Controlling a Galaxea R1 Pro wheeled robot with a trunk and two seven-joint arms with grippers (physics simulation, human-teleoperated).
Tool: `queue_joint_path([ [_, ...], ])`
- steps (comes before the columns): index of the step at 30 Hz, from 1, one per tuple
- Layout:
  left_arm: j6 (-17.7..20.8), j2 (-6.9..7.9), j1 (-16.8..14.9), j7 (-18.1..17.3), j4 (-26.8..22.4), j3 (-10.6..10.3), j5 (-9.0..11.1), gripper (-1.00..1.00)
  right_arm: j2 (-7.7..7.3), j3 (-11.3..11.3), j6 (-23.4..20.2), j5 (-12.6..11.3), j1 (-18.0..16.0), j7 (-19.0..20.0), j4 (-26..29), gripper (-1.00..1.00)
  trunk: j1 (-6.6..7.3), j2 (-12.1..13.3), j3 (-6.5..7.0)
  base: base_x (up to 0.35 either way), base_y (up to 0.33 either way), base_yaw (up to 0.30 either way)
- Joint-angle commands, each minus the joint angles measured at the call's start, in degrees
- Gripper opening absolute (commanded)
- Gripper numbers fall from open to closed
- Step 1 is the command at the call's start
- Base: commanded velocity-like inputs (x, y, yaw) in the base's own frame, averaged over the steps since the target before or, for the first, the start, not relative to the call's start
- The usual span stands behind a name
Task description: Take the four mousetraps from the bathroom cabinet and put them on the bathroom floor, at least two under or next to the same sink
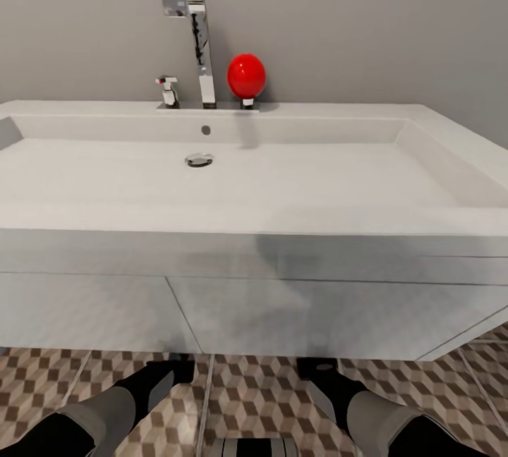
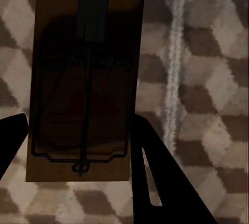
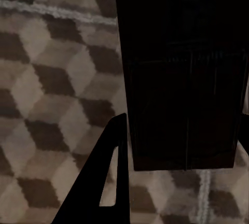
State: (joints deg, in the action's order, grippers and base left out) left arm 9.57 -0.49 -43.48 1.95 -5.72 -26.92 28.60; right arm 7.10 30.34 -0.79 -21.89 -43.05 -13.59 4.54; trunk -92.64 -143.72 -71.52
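Observation:
A tan mousetrap (image 2: pixel 85 79) with dark wire fittings lies lengthwise between the fingers of my left gripper (image 2: pixel 80 125), which is shut on its long edges just above the cube-patterned bathroom floor (image 2: pixel 207 79). A second mousetrap (image 3: pixel 187 79), dark in shadow, sits the same way in my right gripper (image 3: pixel 184 125), also shut on it. In the head view both grippers, left (image 1: pixel 176 372) and right (image 1: pixel 317 369), reach low at the foot of the white vanity (image 1: pixel 282 316), under the wide white sink (image 1: pixel 254 221). Whether either trap touches the tiles I cannot tell. The cabinet is in view.
A chrome tap (image 1: pixel 194 34) and a red ball (image 1: pixel 245 76) stand at the back of the basin against a grey wall. The vanity front fills the width of the view, close ahead. Patterned floor tiles (image 1: pixel 261 393) lie between my two forearms.

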Motion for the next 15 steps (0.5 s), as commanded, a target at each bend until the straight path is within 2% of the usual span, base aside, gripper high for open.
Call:
queue_joint_path([
  [1, 0.3, 0.0, 0.0, 0.2, -0.2, -0.5, 0.5, -1.0, -0.04, 0.5, 0.6, -0.2, 0.0, -0.2, 0.1, -1.0, 0.01, 0.0, -0.11, 0.0, 0.0, 0.0],
  [6, 0.3, -0.05, 0.0, 0.3, -0.5, -0.5, 0.4, -1.0, -0.07, 0.3, 2.3, 4.4, -0.1, -0.6, 0.3, -1.0, 0.01, 0.0, -0.37, 0.0, 0.0, 0.0],
  [15, 0.4, 0.07, 0.0, 0.6, -3.7, -0.5, 0.3, -1.0, 0.41, 0.2, 2.5, 5.5, -0.1, -0.7, 2.7, -1.0, 0.01, 0.0, -0.95, 0.0, 0.0, 0.0],
])
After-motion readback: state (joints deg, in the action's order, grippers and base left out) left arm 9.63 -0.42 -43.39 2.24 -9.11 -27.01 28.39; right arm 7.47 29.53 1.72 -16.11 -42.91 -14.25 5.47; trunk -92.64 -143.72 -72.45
